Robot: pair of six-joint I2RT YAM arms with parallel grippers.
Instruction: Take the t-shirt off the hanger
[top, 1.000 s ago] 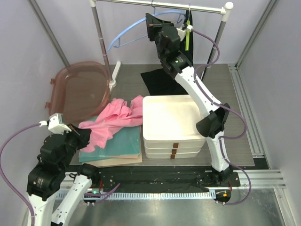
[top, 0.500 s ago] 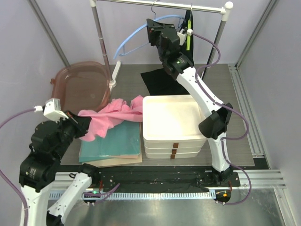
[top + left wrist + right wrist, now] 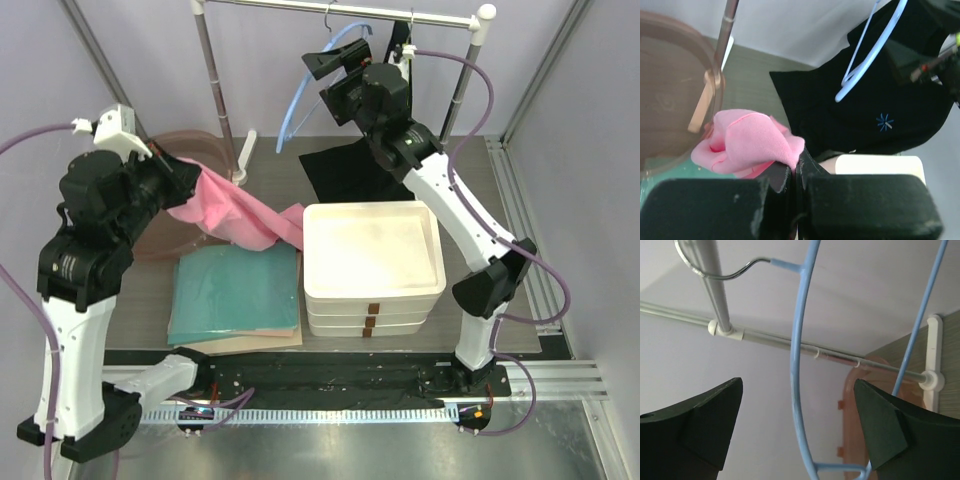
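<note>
The pink t-shirt [image 3: 243, 212] is off the hanger. One end of it is lifted above the table and the rest trails down to the teal cloth. My left gripper [image 3: 188, 176] is raised at the left and shut on a fold of the t-shirt [image 3: 747, 140], with the jaws [image 3: 796, 170] pressed together. The empty blue hanger [image 3: 298, 104] hangs by its hook from the rail [image 3: 430, 17] and tilts down to the left. My right gripper [image 3: 330, 82] is open up by the rail. The hanger's arm [image 3: 796, 355] runs between its spread fingers [image 3: 707, 420] and touches neither.
A stack of white trays [image 3: 372, 292] sits mid-table. A teal folded cloth [image 3: 236, 296] lies to its left, and a brownish translucent tub [image 3: 150, 232] stands behind my left arm. A black garment [image 3: 348, 170] lies under the rack. The rack's posts stand at the back.
My right gripper opened and let go of the hanger, which swung down. My left arm rose and carried the pink t-shirt up and toward the back.
</note>
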